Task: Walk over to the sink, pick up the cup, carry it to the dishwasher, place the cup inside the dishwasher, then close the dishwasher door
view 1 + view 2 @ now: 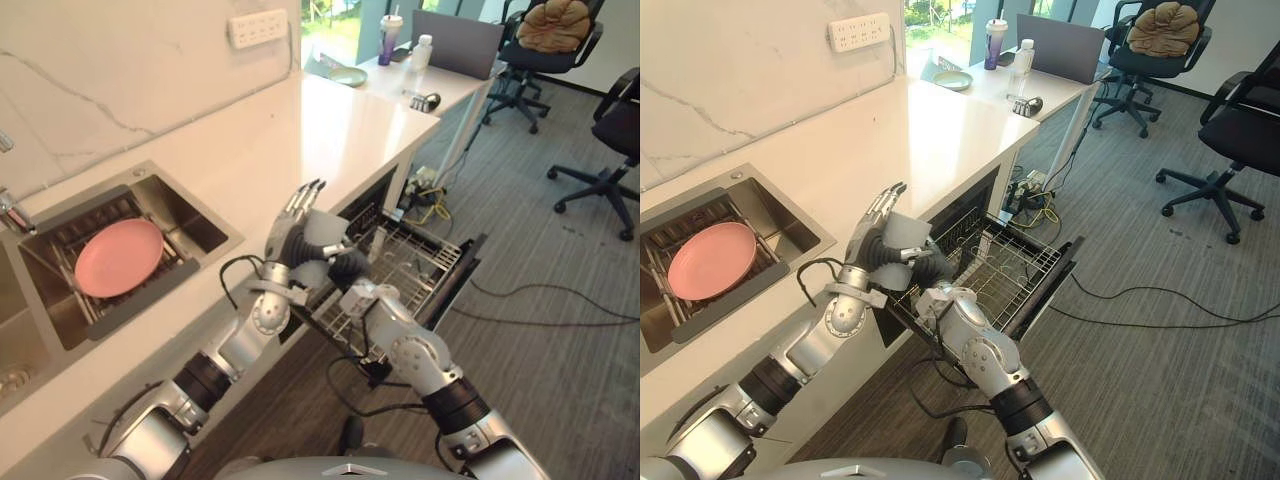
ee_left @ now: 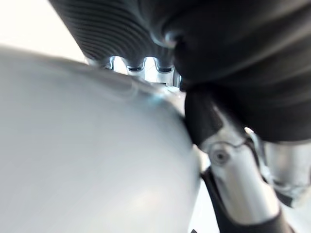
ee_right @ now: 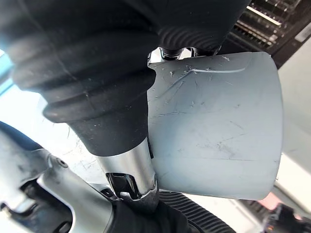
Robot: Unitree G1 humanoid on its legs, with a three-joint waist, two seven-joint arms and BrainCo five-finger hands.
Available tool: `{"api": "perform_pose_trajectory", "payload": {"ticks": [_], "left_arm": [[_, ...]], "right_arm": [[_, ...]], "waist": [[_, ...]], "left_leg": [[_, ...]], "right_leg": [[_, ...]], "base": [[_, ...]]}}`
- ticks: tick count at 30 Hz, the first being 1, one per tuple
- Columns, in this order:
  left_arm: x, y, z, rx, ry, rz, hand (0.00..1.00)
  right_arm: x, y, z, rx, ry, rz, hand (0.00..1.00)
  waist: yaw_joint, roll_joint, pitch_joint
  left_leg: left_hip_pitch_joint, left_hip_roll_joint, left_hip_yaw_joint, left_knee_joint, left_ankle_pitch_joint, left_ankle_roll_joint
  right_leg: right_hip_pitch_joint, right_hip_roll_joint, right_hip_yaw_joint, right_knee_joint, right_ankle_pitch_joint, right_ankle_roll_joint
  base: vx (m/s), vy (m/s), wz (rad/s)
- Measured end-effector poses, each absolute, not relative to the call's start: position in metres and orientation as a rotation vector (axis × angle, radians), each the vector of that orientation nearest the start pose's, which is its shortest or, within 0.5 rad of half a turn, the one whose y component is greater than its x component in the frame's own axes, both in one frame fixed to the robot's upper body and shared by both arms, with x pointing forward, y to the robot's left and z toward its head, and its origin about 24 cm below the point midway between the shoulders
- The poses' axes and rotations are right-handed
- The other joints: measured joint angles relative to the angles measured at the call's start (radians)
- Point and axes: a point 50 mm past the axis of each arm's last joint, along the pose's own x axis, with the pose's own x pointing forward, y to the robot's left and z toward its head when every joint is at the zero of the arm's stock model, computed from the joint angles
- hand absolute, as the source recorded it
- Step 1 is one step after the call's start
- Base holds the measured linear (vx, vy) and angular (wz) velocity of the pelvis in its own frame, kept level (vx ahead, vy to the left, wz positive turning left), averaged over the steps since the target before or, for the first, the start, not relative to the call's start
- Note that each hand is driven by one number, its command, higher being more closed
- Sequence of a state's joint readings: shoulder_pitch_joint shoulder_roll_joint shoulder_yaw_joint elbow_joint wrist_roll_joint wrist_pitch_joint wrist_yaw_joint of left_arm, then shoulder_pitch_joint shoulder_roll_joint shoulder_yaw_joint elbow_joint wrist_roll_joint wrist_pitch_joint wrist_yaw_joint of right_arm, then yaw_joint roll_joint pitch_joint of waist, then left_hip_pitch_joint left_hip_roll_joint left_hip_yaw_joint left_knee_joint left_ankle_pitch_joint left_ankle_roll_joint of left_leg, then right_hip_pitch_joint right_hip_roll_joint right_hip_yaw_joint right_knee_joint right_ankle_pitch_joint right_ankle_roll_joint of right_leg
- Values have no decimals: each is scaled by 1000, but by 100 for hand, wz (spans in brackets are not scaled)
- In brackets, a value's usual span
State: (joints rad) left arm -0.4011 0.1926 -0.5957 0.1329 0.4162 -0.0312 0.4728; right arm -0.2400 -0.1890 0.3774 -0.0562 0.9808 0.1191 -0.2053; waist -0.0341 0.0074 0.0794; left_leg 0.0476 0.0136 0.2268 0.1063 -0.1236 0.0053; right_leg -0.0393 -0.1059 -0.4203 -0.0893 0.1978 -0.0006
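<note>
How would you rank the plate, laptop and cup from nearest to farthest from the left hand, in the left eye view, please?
1. Cup: in the left hand, at the counter edge.
2. Plate: in the sink, to the hand's left.
3. Laptop: on the far desk, ahead and to the right.

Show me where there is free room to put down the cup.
The pulled-out dishwasher rack looks mostly bare beyond the held cup. The counter is bare between the sink and the desk. Crowded: the sink, where a pink plate fills the drainer.
</note>
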Motion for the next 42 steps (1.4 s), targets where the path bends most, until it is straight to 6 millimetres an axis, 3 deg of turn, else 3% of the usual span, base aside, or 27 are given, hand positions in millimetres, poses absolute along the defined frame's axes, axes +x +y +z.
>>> {"api": "perform_pose_trajectory", "payload": {"ticks": [3, 8, 10, 12, 14, 22, 26, 29, 32, 34, 36, 39, 42], "left_arm": [[278, 33, 100, 599, -531, -195, 0], [272, 20, 94, 521, -470, -197, 0], [269, 18, 81, 552, -427, -234, 0], [251, 9, 56, 578, -345, -330, 0], [241, 4, 46, 565, -307, -365, 0], [249, 2, 77, 461, -396, -304, 0], [245, 4, 85, 186, -315, -384, 0], [231, 3, 59, -47, -82, -535, 0], [211, 11, 8, -134, 208, -569, 0], [195, 27, -27, -154, 389, -539, 0], [170, 58, -69, -129, 581, -478, 0], [145, 99, -98, -104, 734, -372, 0], [129, 128, -115, -28, 821, -288, 0]], "right_arm": [[282, -82, 93, 766, 92, 214, 100], [286, -105, 103, 717, -57, -70, 100], [287, -121, 112, 775, -126, -190, 100], [285, -145, 130, 833, -258, -303, 100], [283, -155, 136, 851, -311, -352, 100], [278, -159, 125, 876, -289, -393, 100], [271, -169, 108, 837, -262, -344, 100], [266, -176, 98, 718, -241, -263, 100], [262, -186, 88, 543, -199, -183, 100], [262, -199, 75, 438, -140, -159, 100], [259, -220, 53, 348, -40, -183, 100], [256, -238, 31, 258, 68, -207, 100], [255, -247, 18, 176, 138, -224, 100]], "waist": [[1, -1, 1], [-5, -4, 2], [-7, -2, 2], [-12, -2, 3], [-17, -2, 3], [-16, -2, 3], [-12, -2, 3], [-15, -2, 3], [-15, -7, 6], [-12, -16, 6], [-4, -26, 7], [7, -26, 7], [24, -25, 6]], "left_leg": [[14, -1, 12, -22, 10, 0], [32, -1, 34, -37, 10, 0], [40, -1, 47, -41, 9, 0], [41, -1, 50, -42, 5, 1], [44, -1, 54, -42, 2, 1], [45, -1, 58, -40, -1, 3], [44, -1, 57, -40, -4, 5], [44, -1, 55, -40, -7, 5], [40, -1, 45, -42, -9, 5], [37, -1, 32, -49, -8, 3], [25, -1, 2, -55, -3, -3], [13, -2, -31, -56, 4, -1], [7, -8, -55, -55, 11, 1]], "right_leg": [[0, 2, 7, 0, -5, 7], [0, 6, 29, 0, -7, 10], [0, 8, 40, 0, -8, 10], [-1, 8, 44, 0, -8, 11], [-1, 9, 48, 0, -7, 10], [0, 8, 50, 1, -1, 11], [0, 8, 49, 1, -3, 14], [0, 8, 48, 0, -8, 21], [0, 6, 41, 0, -11, 24], [1, 6, 29, 0, -12, 23], [0, 4, 3, 0, -21, 27], [2, 1, -26, 1, -25, 26], [9, -6, -52, 6, -28, 27]], "base": [[17, 35, -6], [30, 43, -14], [39, 54, -16], [56, 64, -7], [51, 60, -5], [20, 49, -1], [12, 44, 1], [26, 49, 1], [29, 47, 9], [29, 35, 20], [45, 30, 34], [63, 31, 29], [61, 44, 27]]}}
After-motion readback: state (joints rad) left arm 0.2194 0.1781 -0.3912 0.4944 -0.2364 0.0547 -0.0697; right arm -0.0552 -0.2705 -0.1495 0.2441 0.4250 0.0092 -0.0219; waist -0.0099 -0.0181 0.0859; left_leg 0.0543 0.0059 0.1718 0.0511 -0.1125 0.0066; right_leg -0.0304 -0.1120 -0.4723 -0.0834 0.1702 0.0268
